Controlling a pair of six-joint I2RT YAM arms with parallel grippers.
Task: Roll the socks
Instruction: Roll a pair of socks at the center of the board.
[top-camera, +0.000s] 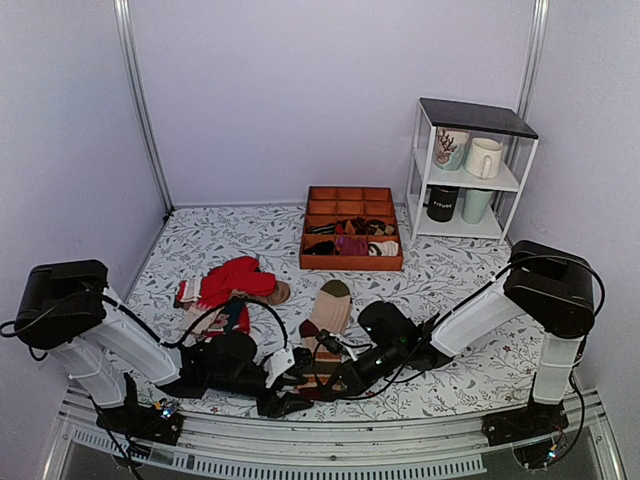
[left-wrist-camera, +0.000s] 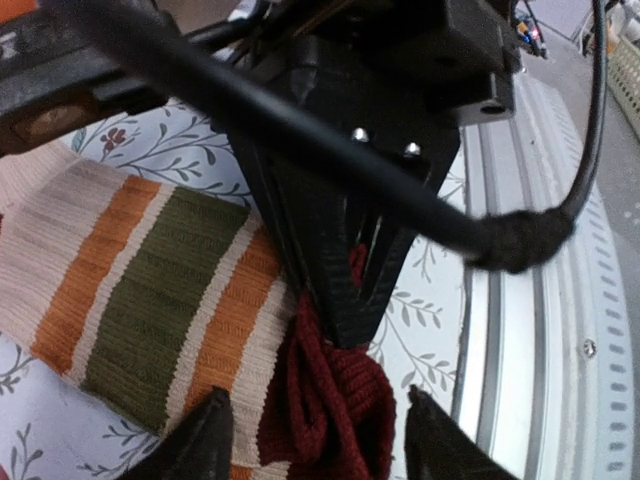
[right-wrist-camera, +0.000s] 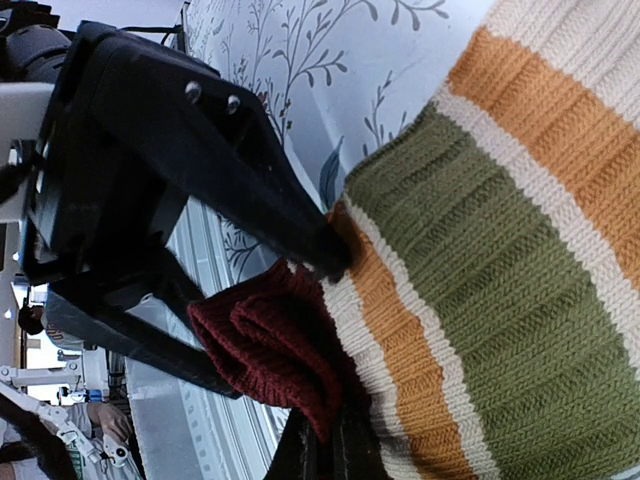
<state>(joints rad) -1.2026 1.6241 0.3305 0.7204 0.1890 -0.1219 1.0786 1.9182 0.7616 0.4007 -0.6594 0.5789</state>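
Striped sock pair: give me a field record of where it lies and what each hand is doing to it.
sock: long beige ribbed sock pair with olive and orange stripes, lying on the leaf-print table, toe pointing away from the arms
cuff: dark maroon cuff, bunched, at the near end
right hand: shut on the cuff
left hand: open, a finger on either side of the cuff
roll: only the cuff is bunched; the striped part lies flat

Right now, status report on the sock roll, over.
Left gripper open, straddling maroon cuff. Right gripper shut on cuff. Socks flat, unrolled. Red socks lie apart.
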